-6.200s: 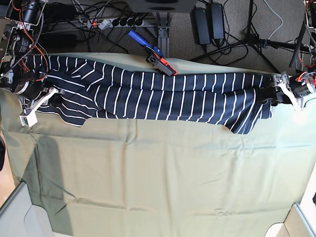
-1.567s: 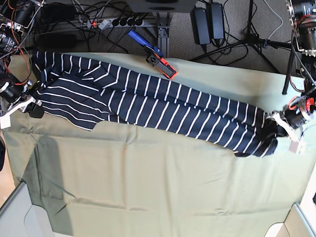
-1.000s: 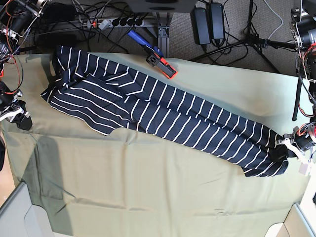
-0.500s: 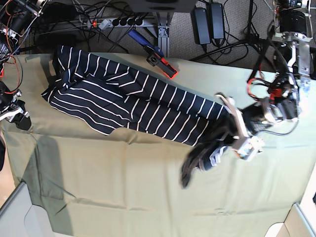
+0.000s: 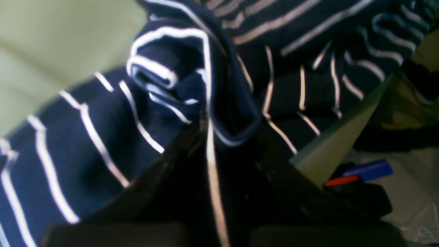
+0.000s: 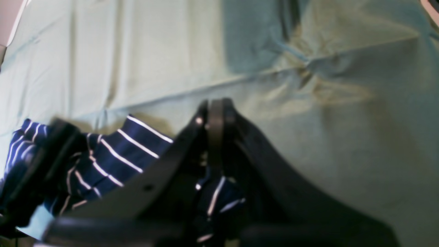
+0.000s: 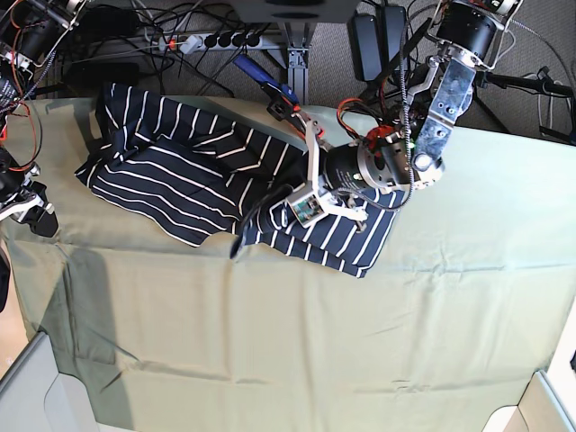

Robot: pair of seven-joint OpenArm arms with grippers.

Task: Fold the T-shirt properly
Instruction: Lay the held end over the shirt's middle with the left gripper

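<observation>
Left end effector (image 5: 209,144) clamped on bunched T-shirt (image 5: 85,137).

No text, label, brand, number or sign can be read in any of the views. The wrist views are blurred and show mostly striped fabric and plain green cloth, and the base view is too coarse to make out any lettering on the gear at twelve o'clock.
</observation>
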